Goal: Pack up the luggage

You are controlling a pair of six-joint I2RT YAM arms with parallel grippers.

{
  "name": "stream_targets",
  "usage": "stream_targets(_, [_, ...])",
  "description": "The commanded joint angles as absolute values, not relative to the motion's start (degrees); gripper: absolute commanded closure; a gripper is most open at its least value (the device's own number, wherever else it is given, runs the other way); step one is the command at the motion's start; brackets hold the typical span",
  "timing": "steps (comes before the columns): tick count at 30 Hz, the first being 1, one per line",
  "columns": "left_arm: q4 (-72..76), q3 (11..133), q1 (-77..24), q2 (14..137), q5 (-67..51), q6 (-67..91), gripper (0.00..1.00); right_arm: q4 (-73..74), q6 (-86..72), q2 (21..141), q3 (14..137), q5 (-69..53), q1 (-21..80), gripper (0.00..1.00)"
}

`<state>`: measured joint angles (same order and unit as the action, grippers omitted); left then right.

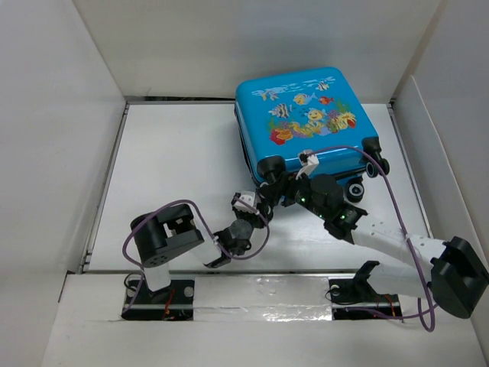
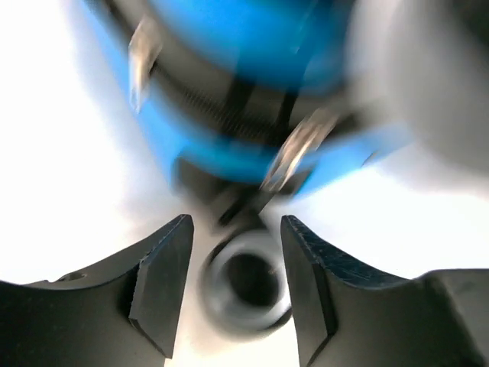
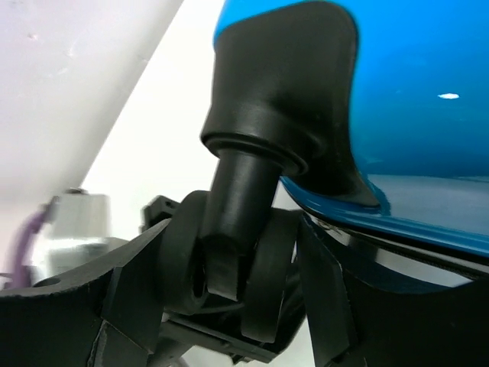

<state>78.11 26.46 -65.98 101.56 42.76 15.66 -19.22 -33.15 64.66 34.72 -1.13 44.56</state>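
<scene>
The luggage [image 1: 302,115] is a bright-blue hard-shell suitcase. It lies shut at the back right with its fish print facing up. My right gripper [image 1: 284,186] is at its near left corner. In the right wrist view it [image 3: 233,229] is shut on a black double caster wheel [image 3: 267,267] under the blue shell [image 3: 412,92]. My left gripper [image 1: 256,200] is right beside it. In the left wrist view it [image 2: 236,225] is open, with a blurred black-and-white round wheel [image 2: 244,283] between its fingers, below the blue shell [image 2: 229,46].
The white table [image 1: 168,168] has tall white walls on the left, back and right. Two more caster wheels [image 1: 376,164] stick out at the suitcase's near right corner. Purple cables loop over both arms.
</scene>
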Motion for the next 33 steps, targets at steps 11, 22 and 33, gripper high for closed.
stream_targets(11, [95.7, 5.4, -61.2, 70.6, 34.2, 27.0, 0.52, -35.8, -40.2, 72.5, 42.4, -7.7, 45.8, 0.41])
stream_targets(22, [107.4, 12.8, -55.3, 80.4, 16.8, 22.3, 0.53, -35.9, -41.4, 71.2, 43.6, -9.3, 45.8, 0.38])
stream_targets(33, [118.4, 14.3, -49.9, 91.0, 11.2, 26.9, 0.5, -33.6, -42.0, 72.9, 48.6, -11.4, 45.8, 0.62])
